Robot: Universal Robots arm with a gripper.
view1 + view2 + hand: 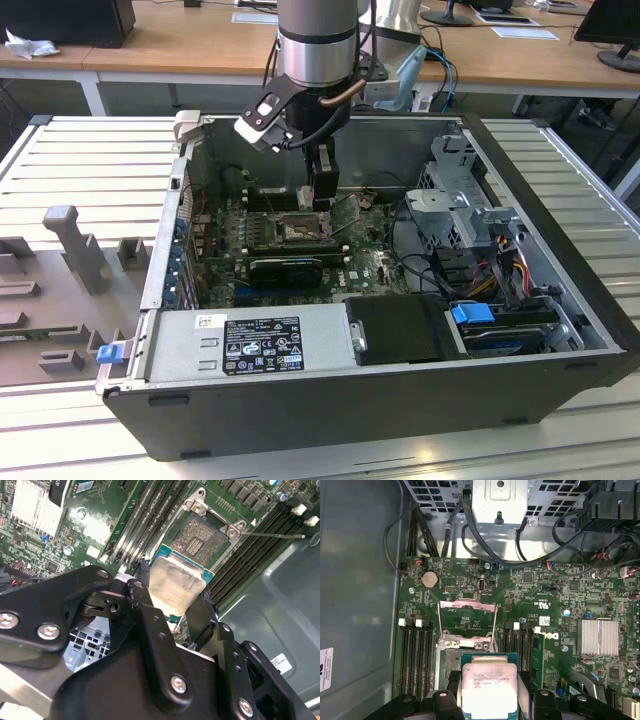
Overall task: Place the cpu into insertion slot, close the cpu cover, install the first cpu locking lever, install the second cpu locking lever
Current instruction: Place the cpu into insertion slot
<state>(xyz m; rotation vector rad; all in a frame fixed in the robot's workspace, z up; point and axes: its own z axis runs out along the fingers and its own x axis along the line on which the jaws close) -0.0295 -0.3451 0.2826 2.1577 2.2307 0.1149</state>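
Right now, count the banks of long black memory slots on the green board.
2. One bank lies along one side of the square, silver-rimmed insertion slot, the other bank along the opposite side. More may be hidden.

Label on power supply, print on cpu, neither legible

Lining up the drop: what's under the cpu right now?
In the first wrist view the cpu hangs in front of the open insertion slot, whose edge shows beside the chip. The cpu cover stands raised beyond. The part of the slot beneath the chip is covered.
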